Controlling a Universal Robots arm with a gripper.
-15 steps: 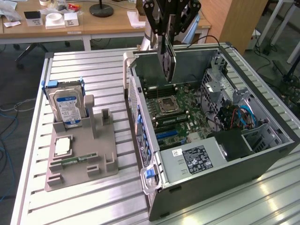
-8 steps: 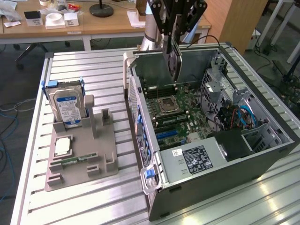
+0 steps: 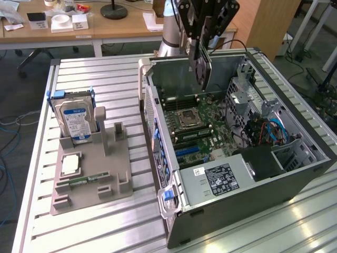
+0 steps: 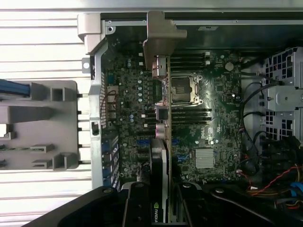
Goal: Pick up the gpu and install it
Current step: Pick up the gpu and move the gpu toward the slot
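My gripper (image 3: 202, 48) hangs over the back of the open computer case (image 3: 253, 195), shut on the gpu (image 3: 203, 71). The gpu is a thin dark card held upright, clear above the green motherboard (image 3: 202, 132). The wrist view looks down the card's edge: the gpu (image 4: 164, 123) runs from my gripper (image 4: 163, 194) to its silver metal end bracket (image 4: 161, 40), which lies over the case's rear wall. Under it sit the processor socket (image 4: 183, 89) and the expansion slots.
A grey parts holder (image 3: 89, 168) lies on the slatted table at the exterior view's left. It carries a silver hard drive (image 3: 73, 120), a processor chip (image 3: 71, 164) and a narrow memory stick (image 3: 83, 180). Cables and drive cages (image 3: 263, 126) fill the case's right side.
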